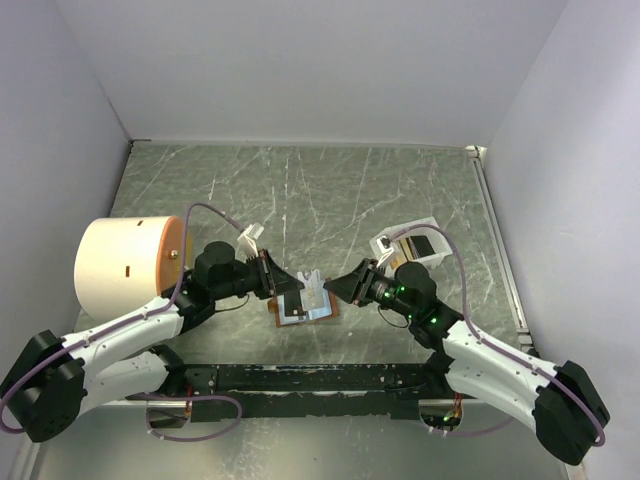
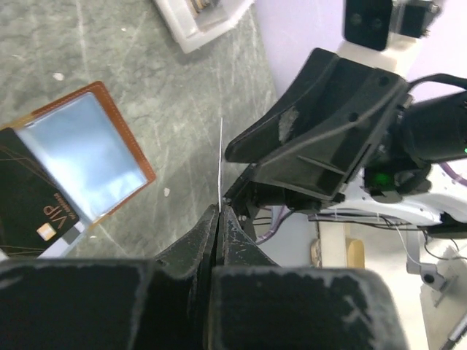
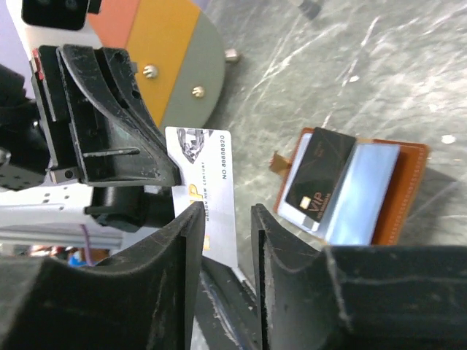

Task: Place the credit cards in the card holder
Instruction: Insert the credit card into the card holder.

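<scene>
The brown card holder (image 1: 305, 306) lies open on the table between the arms, light-blue lining up (image 2: 80, 146) (image 3: 379, 191). A black credit card (image 3: 318, 179) (image 2: 29, 211) is tucked partly into it. My left gripper (image 2: 219, 211) (image 1: 291, 286) is shut on a white credit card (image 3: 209, 173), which shows edge-on (image 2: 220, 157) in the left wrist view. My right gripper (image 3: 226, 211) (image 1: 336, 286) is open. Its fingers stand apart on either side of that card's lower end. Both grippers hover well above the holder.
A white tray (image 1: 414, 246) (image 2: 195, 20) holding dark items sits at the right rear. At the left stands a big cream cylinder (image 1: 122, 262) with an orange end (image 3: 169, 65). White walls enclose the green marbled table (image 1: 320, 190).
</scene>
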Motion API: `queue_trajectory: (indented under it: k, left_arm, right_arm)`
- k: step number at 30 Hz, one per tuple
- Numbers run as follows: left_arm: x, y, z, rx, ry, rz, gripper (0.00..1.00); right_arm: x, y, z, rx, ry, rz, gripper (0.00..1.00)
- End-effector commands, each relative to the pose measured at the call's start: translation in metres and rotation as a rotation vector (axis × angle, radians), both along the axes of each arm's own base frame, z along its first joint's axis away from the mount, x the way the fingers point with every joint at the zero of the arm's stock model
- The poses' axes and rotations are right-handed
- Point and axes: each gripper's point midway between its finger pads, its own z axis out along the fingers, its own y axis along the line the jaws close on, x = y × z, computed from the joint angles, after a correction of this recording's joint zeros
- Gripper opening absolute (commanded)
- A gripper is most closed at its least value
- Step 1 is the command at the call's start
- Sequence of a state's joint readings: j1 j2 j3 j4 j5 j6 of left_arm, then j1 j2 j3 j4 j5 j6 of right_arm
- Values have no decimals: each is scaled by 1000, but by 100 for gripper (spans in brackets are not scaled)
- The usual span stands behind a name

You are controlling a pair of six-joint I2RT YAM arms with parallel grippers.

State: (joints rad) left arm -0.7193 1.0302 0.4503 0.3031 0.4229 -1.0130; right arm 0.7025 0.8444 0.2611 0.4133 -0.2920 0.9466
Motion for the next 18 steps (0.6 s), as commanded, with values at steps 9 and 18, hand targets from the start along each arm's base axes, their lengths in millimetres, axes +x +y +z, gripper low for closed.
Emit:
queue_trajectory:
  k: [9,18]
  left_arm:
    - [18,23,-64,252,86,129,7]
    - [20,21,-86,309,159,80,7]
  right_arm:
    - [31,-28,-40,-461,93,-122,30]
    - [34,-6,-71,-576,150,-13,14]
